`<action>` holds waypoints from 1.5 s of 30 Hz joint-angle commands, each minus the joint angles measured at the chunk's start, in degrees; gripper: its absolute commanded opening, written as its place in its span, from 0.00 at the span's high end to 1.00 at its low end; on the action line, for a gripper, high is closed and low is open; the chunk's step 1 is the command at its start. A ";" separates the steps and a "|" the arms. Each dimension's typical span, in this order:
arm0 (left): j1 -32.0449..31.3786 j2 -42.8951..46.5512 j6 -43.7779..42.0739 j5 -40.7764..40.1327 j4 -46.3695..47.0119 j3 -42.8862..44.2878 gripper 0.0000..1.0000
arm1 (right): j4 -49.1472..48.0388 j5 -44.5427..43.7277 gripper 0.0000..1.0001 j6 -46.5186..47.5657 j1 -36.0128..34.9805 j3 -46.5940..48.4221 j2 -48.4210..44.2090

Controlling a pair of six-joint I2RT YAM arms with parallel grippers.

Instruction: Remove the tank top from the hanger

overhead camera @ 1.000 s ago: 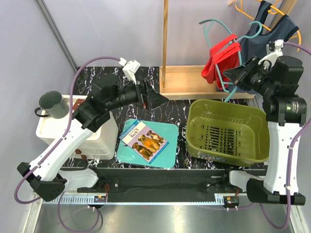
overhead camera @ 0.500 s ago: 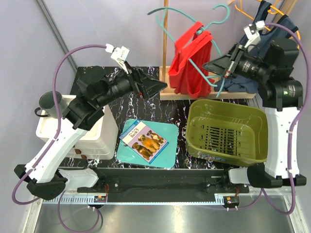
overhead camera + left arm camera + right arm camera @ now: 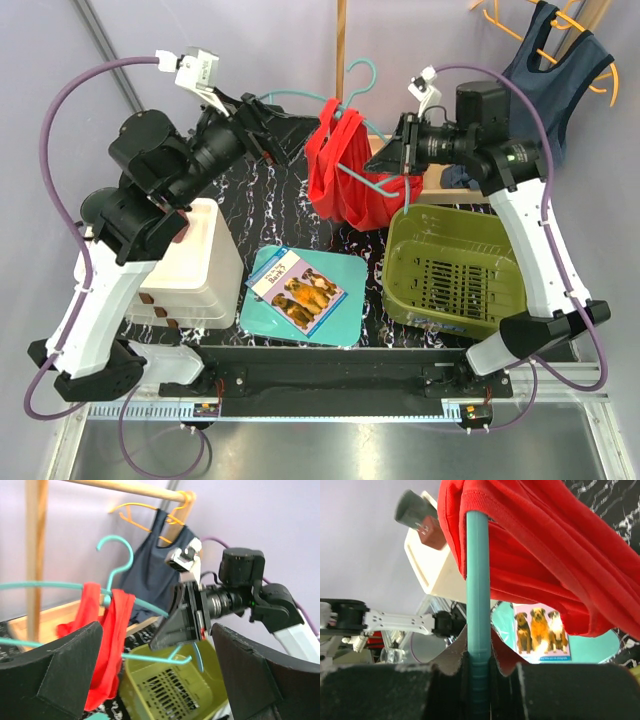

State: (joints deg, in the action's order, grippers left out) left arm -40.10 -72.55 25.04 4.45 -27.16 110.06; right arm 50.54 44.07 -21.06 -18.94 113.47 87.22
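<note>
The red tank top (image 3: 345, 170) hangs on a teal hanger (image 3: 362, 78), held in the air above the table's middle, left of the basket. My right gripper (image 3: 400, 160) is shut on the hanger's bar at its right end; the right wrist view shows the bar (image 3: 478, 580) pinched between the jaws (image 3: 479, 665) and the red fabric (image 3: 540, 545) draped over it. My left gripper (image 3: 275, 125) is open and empty, just left of the top. In the left wrist view (image 3: 155, 630) the top (image 3: 107, 645) and hanger (image 3: 117, 545) lie ahead between the spread fingers.
An olive basket (image 3: 400, 260) sits at the right, under the right arm. A dog book (image 3: 297, 288) lies on a teal mat. A white box (image 3: 205, 270) stands at the left. A wooden rack post (image 3: 341, 40) rises behind, with a navy top (image 3: 550, 70) on an orange hanger.
My right gripper has carried the hanger and red top leftward from the rack's right side to the middle. My left arm has risen and moved a little left.
</note>
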 commanded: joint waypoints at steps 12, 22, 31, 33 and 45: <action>3.70 -15.33 10.89 1.78 -7.38 12.55 0.21 | -4.58 -0.83 1.00 8.05 -3.65 -10.28 -5.75; 4.59 -19.55 16.97 5.13 -6.77 14.57 0.30 | -3.88 -2.32 1.00 9.54 -6.55 -11.08 -4.86; 4.50 -20.52 16.19 3.82 -6.15 11.67 0.42 | -3.26 -4.08 1.00 11.30 -8.92 -12.83 -5.66; 4.59 -20.87 16.18 3.46 -5.89 11.58 0.43 | -3.17 -4.35 1.00 11.57 -9.10 -12.92 -6.09; 4.59 -22.19 15.57 1.71 -5.89 9.12 0.49 | -2.91 -4.79 1.00 12.88 -9.80 -14.42 -7.50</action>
State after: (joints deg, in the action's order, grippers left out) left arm -35.55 -94.37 41.06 7.33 -36.01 118.89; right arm 50.46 38.83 -9.89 -27.77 98.78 82.61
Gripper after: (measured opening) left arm 0.510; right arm 0.171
